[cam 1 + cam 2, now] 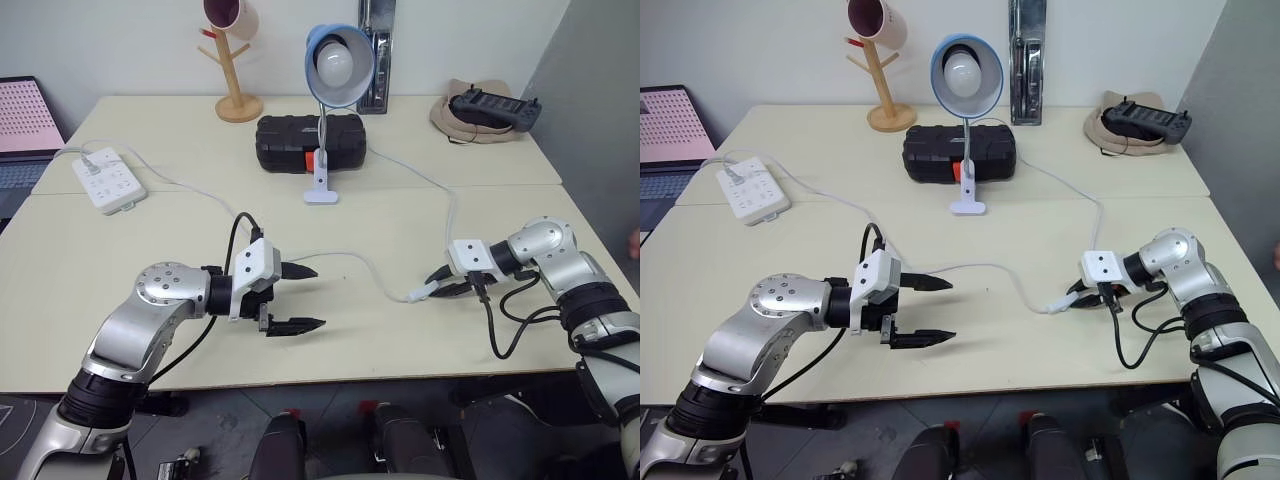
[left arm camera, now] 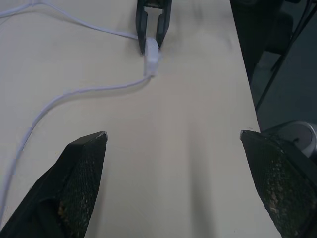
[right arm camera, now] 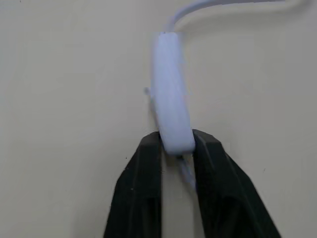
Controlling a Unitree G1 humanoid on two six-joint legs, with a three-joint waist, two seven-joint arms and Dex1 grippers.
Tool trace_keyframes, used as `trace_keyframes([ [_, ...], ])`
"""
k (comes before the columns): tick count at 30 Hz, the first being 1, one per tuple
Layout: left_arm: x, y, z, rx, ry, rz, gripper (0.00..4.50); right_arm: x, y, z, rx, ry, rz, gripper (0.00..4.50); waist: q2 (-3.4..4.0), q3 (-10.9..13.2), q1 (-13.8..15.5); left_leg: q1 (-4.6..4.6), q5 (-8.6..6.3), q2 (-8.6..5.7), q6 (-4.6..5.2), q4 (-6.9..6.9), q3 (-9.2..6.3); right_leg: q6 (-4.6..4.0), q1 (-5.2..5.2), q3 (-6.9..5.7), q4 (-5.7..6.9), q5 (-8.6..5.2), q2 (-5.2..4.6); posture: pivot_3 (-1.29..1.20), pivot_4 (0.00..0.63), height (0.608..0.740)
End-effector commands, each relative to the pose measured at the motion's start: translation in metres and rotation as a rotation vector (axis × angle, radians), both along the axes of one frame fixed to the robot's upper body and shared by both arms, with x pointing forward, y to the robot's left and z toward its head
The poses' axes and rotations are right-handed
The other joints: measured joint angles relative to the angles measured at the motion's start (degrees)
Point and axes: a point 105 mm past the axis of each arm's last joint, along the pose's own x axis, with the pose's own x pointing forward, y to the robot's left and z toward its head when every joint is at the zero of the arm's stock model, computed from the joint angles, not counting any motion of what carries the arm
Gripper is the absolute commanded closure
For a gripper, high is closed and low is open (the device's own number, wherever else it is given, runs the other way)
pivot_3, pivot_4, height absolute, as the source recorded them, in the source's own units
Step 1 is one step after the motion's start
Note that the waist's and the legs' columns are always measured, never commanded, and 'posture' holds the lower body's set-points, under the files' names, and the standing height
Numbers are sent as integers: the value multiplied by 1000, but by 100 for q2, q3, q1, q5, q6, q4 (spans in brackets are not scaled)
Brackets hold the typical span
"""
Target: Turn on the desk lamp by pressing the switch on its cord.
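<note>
The desk lamp [image 1: 338, 60], with a blue shade and white bulb, stands clipped at the back middle of the table. Its thin white cord [image 1: 365, 262] runs forward across the table to the small white switch [image 1: 421, 293] at front right. My right gripper [image 1: 440, 285] is shut on the near end of the switch [image 3: 171, 89], one black finger on each side. My left gripper [image 1: 318, 297] hovers open at front left, a short way from the cord, with nothing between its fingers [image 2: 84, 168]. Whether the bulb is lit I cannot tell.
A white power strip [image 1: 108, 180] lies at back left, a black case [image 1: 310, 143] behind the lamp's clip. A wooden mug tree [image 1: 235, 60] and a hat holding a controller [image 1: 485, 110] stand at the back. Black cable loops [image 1: 505, 320] hang by my right wrist.
</note>
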Motion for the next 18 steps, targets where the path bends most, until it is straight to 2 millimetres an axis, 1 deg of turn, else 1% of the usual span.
trace_keyframes([
  [1,-2,-5,8,-28,-32,-8,0,-7,3,14,49,67,13,4103,0,0,0,0,0,0,0,0,0,-1,0,0,0,1,0,0,150,740],
  [3,-1,-6,8,-36,-29,0,0,-11,4,20,96,131,-29,4103,1,0,5,0,0,0,0,-1,-2,-2,0,-1,0,1,0,0,150,740],
  [7,4,-6,11,-119,54,69,0,-24,18,46,305,332,-192,4103,2,1,44,-5,0,0,0,0,-8,-5,0,-2,0,2,-1,0,150,740],
  [8,6,-6,13,-155,93,97,0,-26,22,52,346,371,-234,4103,3,2,45,-4,0,0,0,1,-9,-5,0,-3,1,2,-1,0,150,740],
  [11,13,-10,26,-323,288,170,0,-31,32,74,529,531,-374,4103,4,2,54,-6,0,0,0,4,-18,3,0,-11,3,-3,-2,0,150,740],
  [13,12,-15,34,-399,379,174,0,-34,35,82,593,577,-421,4103,2,1,57,-6,0,-2,0,7,-26,6,4,-19,4,-3,-1,0,150,740],
  [15,8,-23,46,-518,502,132,0,-36,39,90,672,638,-463,4103,2,1,55,-3,0,-3,0,7,-27,7,10,-20,2,-3,0,0,150,740],
  [18,5,-31,55,-613,613,99,0,-39,42,98,744,696,-495,4103,1,1,53,-7,0,-4,0,5,-26,7,10,-20,-3,-3,0,0,150,740],
])
